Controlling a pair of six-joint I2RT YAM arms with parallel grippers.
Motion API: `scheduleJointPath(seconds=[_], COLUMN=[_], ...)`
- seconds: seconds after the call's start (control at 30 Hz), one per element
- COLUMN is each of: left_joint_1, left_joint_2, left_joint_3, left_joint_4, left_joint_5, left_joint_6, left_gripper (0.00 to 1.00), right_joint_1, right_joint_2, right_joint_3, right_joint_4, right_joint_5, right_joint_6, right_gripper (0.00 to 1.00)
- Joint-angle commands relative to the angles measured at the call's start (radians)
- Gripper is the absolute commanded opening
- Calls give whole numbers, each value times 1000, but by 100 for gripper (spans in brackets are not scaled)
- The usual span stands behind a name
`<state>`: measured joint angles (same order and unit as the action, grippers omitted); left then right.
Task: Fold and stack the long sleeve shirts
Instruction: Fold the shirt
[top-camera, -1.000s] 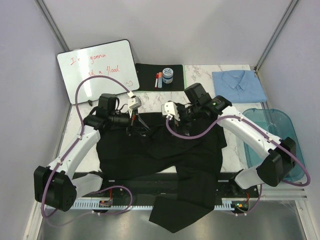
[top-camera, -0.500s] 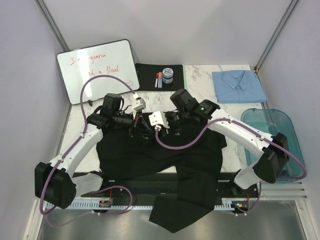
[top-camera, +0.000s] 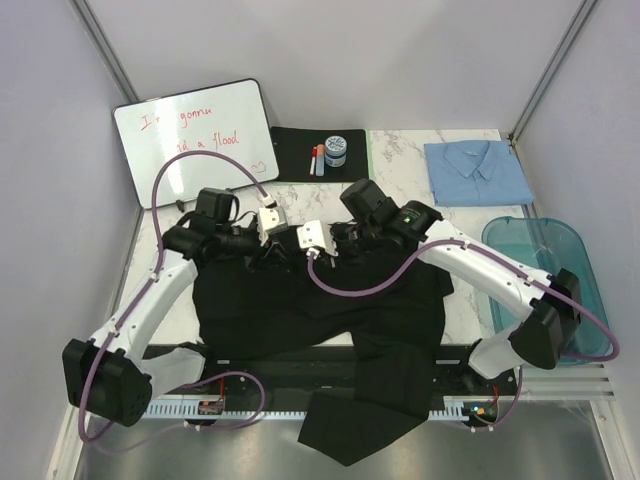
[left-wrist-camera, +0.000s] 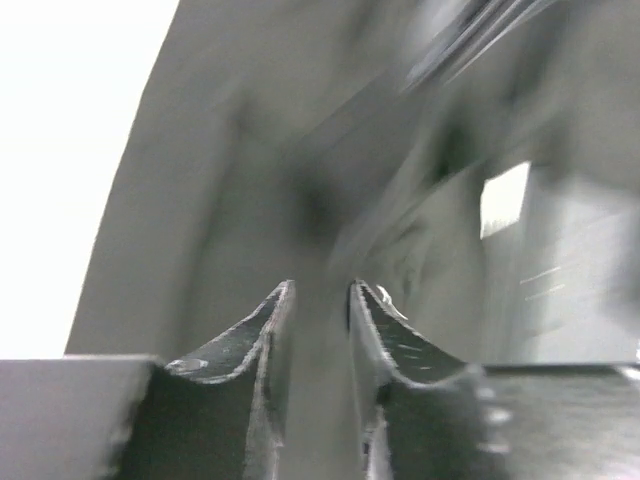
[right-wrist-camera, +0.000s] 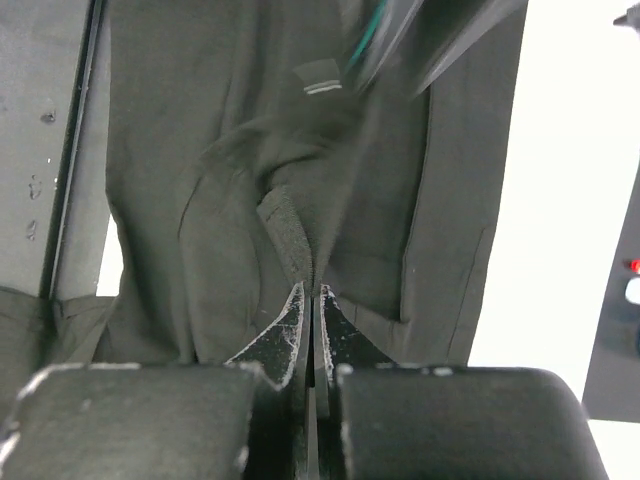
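A large black long sleeve shirt (top-camera: 320, 310) lies crumpled across the middle of the table, one part hanging over the near edge. Both grippers meet at its far edge. My right gripper (top-camera: 297, 254) (right-wrist-camera: 312, 292) is shut on a raised fold of the black shirt (right-wrist-camera: 220, 200); the cloth runs straight up from between its tips. My left gripper (top-camera: 272, 252) (left-wrist-camera: 320, 295) stands just left of it, its jaws a little apart over the black fabric (left-wrist-camera: 250, 180), and this view is blurred. A folded light blue shirt (top-camera: 477, 172) lies at the far right.
A whiteboard (top-camera: 195, 140) leans at the far left. A black mat (top-camera: 298, 152) at the back carries markers (top-camera: 317, 160) and a small jar (top-camera: 335, 150). A teal bin (top-camera: 545, 280) stands at the right edge.
My right gripper swung left to the shirt's far edge and shut on a fold. My left gripper, shut before, has parted its jaws and drawn back slightly left.
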<state>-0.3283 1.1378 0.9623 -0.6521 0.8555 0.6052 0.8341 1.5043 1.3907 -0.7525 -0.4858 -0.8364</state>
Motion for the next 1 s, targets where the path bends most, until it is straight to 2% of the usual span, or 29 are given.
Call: scheduleJointPath(seconds=[0.0, 0.1, 0.2, 0.37, 0.5, 0.73, 0.97], left_joint_1=[145, 245, 270, 278, 282, 291, 313], left_joint_2=[57, 150, 246, 330, 411, 467, 487], left_joint_3=[12, 27, 46, 33, 42, 33, 24], left_joint_4=[-150, -136, -115, 6, 35, 60, 97], left_joint_5=[-332, -351, -429, -513, -559, -612, -633], left_joint_6=[466, 611, 700, 781, 817, 851, 878], left_gripper=[41, 61, 67, 63, 60, 61, 42], right_joint_1=[-41, -82, -116, -153, -165, -181, -182], right_joint_2=[-68, -90, -107, -125, -128, -133, -136], right_joint_3=[-13, -16, -7, 21, 45, 48, 62], right_joint_4=[-8, -10, -16, -34, -48, -61, -70], right_joint_5=[1, -19, -23, -27, -25, -20, -20], right_joint_6=[62, 92, 112, 128, 132, 126, 128], right_gripper=[0, 0, 0, 0, 0, 0, 0])
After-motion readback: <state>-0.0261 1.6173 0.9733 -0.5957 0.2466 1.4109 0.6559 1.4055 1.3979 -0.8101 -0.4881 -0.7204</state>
